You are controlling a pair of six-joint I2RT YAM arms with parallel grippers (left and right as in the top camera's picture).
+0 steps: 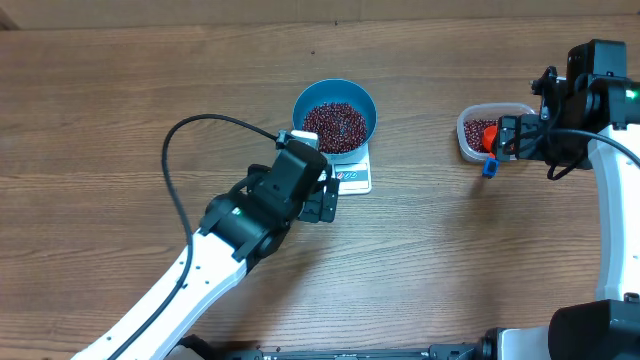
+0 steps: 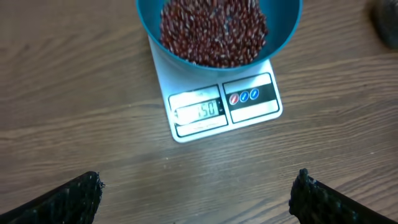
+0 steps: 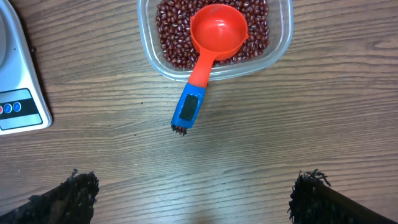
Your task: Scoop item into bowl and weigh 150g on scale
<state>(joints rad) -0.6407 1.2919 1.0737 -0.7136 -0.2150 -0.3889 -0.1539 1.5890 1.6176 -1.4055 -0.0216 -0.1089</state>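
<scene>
Beans (image 1: 335, 124) lie in a loose maroon heap in the blue bowl (image 1: 303, 98), covering its bottom. The bowl sits on the white scale (image 2: 205, 78) and overhangs all but the panel edge. You can see the display window (image 2: 199, 111) on that edge beside three small round buttons (image 2: 244, 96). The digits are soft, but they look like 150.

Your left gripper (image 2: 198, 190) hangs over bare wood just in front of the scale's panel edge. Its two dark fingertips (image 2: 84, 193) stand far apart at the bottom corners of the left wrist view, with nothing between them. From overhead it is close beside the scale's front-left corner, but it is held above, not touching.

Your right gripper (image 3: 196, 190) is spread just as wide and is also empty, over the table (image 1: 120, 100) near the clear plastic tub (image 3: 146, 53). More beans fill that tub. The orange-red scoop (image 3: 217, 30) rests on them with its cup upward and nothing in it. Its handle crosses the tub's near rim, and the blue handle tip (image 3: 188, 109) points down toward your gripper. The tub stands well apart from the scale, to its right in the overhead view.
</scene>
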